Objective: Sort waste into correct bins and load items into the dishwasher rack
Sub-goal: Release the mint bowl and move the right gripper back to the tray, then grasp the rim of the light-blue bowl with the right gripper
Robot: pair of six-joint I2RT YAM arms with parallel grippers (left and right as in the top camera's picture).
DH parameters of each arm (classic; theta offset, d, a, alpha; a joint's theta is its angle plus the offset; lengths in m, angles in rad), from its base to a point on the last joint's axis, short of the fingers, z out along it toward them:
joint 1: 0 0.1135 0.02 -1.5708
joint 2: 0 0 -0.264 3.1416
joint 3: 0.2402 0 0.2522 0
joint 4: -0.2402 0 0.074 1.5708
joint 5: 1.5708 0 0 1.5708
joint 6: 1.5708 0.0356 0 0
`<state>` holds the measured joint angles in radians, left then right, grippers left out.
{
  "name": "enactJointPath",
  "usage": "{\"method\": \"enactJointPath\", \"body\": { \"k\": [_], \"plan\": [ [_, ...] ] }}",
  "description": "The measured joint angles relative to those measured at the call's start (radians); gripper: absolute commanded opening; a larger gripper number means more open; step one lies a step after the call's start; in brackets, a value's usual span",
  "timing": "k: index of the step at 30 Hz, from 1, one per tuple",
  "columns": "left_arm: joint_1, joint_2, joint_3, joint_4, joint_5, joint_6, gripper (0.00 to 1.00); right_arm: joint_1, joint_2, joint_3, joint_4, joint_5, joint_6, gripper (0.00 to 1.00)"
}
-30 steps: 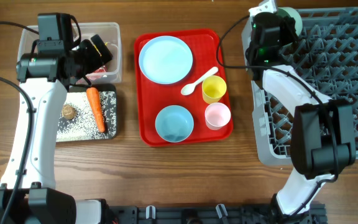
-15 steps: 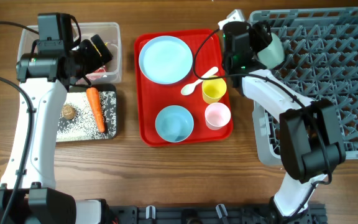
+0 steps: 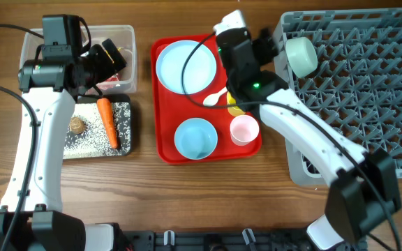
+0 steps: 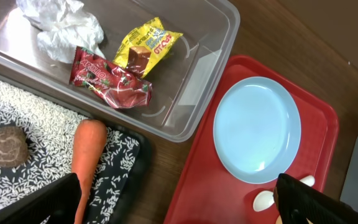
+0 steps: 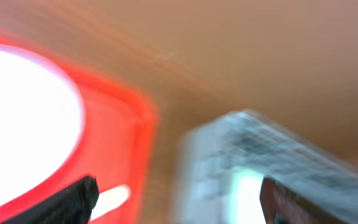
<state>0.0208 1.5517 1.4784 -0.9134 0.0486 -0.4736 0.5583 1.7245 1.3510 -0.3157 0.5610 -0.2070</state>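
My left gripper (image 3: 110, 59) hangs open and empty over the clear bin (image 3: 125, 35), which holds a crumpled tissue (image 4: 64, 31), a yellow wrapper (image 4: 148, 46) and a red wrapper (image 4: 110, 81). The black bin (image 3: 121, 150) carries the carrot (image 3: 107, 122), a brown lump (image 3: 77, 125) and rice grains (image 4: 17, 112). My right gripper (image 3: 269, 43) is open and empty between the red tray and the dishwasher rack (image 3: 368, 90). One pale green bowl (image 3: 301, 56) lies in the rack's far-left corner. The plate (image 3: 185, 66), spoon (image 3: 217, 97), second bowl (image 3: 195, 137) and pink cup (image 3: 243, 130) sit on the tray. The yellow cup (image 3: 234, 108) is mostly hidden under my right arm.
The flat red tray (image 3: 166, 150) lies between the bins and the rack. The right wrist view is motion-blurred, showing the plate (image 5: 23, 118), the tray's edge (image 5: 129, 137) and the rack (image 5: 272, 149). Bare wood table (image 3: 208, 195) runs along the front.
My right gripper opened and let go of the pale green bowl, which now rests in the rack. The right arm swung left to the red tray's edge. The left arm has not moved.
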Motion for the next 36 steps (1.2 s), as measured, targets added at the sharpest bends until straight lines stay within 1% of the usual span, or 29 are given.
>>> {"method": "enactJointPath", "body": {
  "k": [1, 2, 3, 5, 7, 8, 10, 11, 12, 14, 15, 16, 18, 20, 21, 23, 26, 28, 32, 36],
  "plan": [
    [0.0, 0.0, 0.0, 0.0, 0.0, 0.0, 1.0, 0.01, -0.016, 0.0, -0.065, -0.128, 0.055, 0.98],
    [0.0, 0.0, 0.0, 0.0, 0.0, 0.0, 1.0, 0.019, -0.034, 0.0, -0.12, -0.298, 0.126, 0.99],
    [0.0, 0.0, 0.0, 0.0, 0.0, 0.0, 1.0, 0.025, -0.048, 0.0, -0.154, -0.453, 0.166, 0.99],
    [0.0, 0.0, 0.0, 0.0, 0.0, 0.0, 1.0, 0.035, -0.069, 0.0, -0.235, -0.695, 0.25, 1.0],
    [0.0, 0.0, 0.0, 0.0, 0.0, 0.0, 1.0, 0.05, -0.076, 0.0, -0.308, -0.796, 0.324, 1.0],
    [0.0, 0.0, 0.0, 0.0, 0.0, 0.0, 1.0, 0.068, -0.077, -0.007, -0.36, -0.829, 0.385, 1.0],
    [0.0, 0.0, 0.0, 0.0, 0.0, 0.0, 1.0, 0.106, -0.077, -0.026, -0.45, -0.829, 0.508, 1.0],
    [0.0, 0.0, 0.0, 0.0, 0.0, 0.0, 1.0, 0.122, -0.077, -0.035, -0.468, -0.825, 0.55, 1.0],
    [0.0, 0.0, 0.0, 0.001, 0.0, 0.0, 1.0, 0.148, -0.077, -0.049, -0.499, -0.805, 0.621, 0.92],
    [0.0, 0.0, 0.0, 0.0, 0.0, 0.0, 1.0, 0.191, -0.077, -0.074, -0.521, -0.767, 0.752, 0.5],
    [0.0, 0.0, 0.0, 0.0, 0.0, 0.0, 1.0, 0.218, -0.077, -0.089, -0.525, -0.745, 0.818, 0.37],
    [0.0, 0.0, 0.0, 0.0, 0.0, 0.0, 1.0, 0.24, -0.077, -0.099, -0.526, -0.724, 0.879, 0.35],
    [0.0, 0.0, 0.0, 0.0, 0.0, 0.0, 1.0, 0.28, -0.077, -0.12, -0.526, -0.684, 0.988, 0.37],
    [0.0, 0.0, 0.0, 0.0, 0.0, 0.0, 1.0, 0.315, -0.077, -0.151, -0.526, -0.645, 1.083, 0.44],
    [0.0, 0.0, 0.0, 0.0, 0.0, 0.0, 1.0, 0.322, -0.077, -0.171, -0.529, -0.632, 1.127, 0.45],
    [0.0, 0.0, 0.0, 0.0, 0.0, 0.0, 1.0, 0.323, -0.077, -0.205, -0.529, -0.615, 1.184, 0.48],
    [0.0, 0.0, 0.0, 0.0, 0.0, 0.0, 1.0, 0.322, -0.077, -0.263, -0.505, -0.604, 1.243, 0.5],
    [0.0, 0.0, 0.0, 0.0, 0.0, 0.0, 1.0, 0.322, -0.077, -0.269, -0.483, -0.597, 1.262, 0.5],
    [0.0, 0.0, 0.0, 0.0, 0.0, 0.0, 1.0, 0.32, -0.077, -0.269, -0.431, -0.566, 1.281, 0.5],
    [0.0, 0.0, 0.0, 0.0, 0.0, 0.0, 1.0, 0.295, -0.058, -0.269, -0.416, -0.57, 1.28, 0.48]
  ]
}}
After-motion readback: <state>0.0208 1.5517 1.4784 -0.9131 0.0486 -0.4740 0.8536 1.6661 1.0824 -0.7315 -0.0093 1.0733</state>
